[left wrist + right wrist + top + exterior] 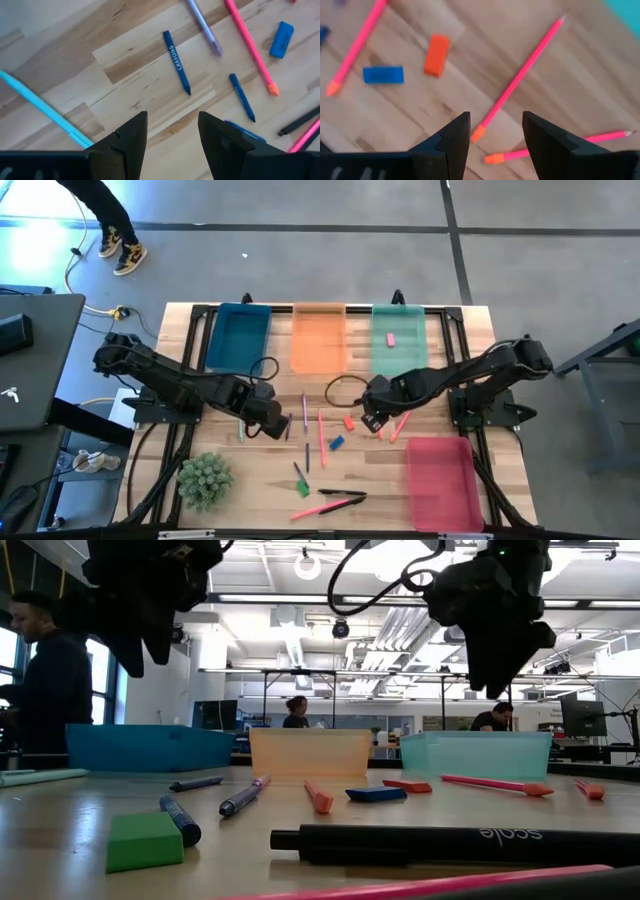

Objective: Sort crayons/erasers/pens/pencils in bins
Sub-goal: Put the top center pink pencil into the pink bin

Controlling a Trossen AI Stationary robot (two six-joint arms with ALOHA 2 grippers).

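Erasers: small chunky red-orange block (437,55) and blue block (383,74) lie side by side but apart on the wooden table (250,490), near its middle; a green block (144,839) lies nearer the front edge.
Bins: translucent blue tray (238,337), orange tray (318,337) and green tray (399,340) stand in a row at the table's far edge; the red-pink tray (445,480) sits at the front right.
Writing: "CRAYONS" on a dark blue crayon (177,62); "scale" on a black pen (450,841).
Left gripper (172,135): fingers parted, holding nothing, above the crayons.
Right gripper (496,132): fingers parted, holding nothing, above a long pink pencil (520,77).
High view only: a small pink piece (391,338) inside the green tray.
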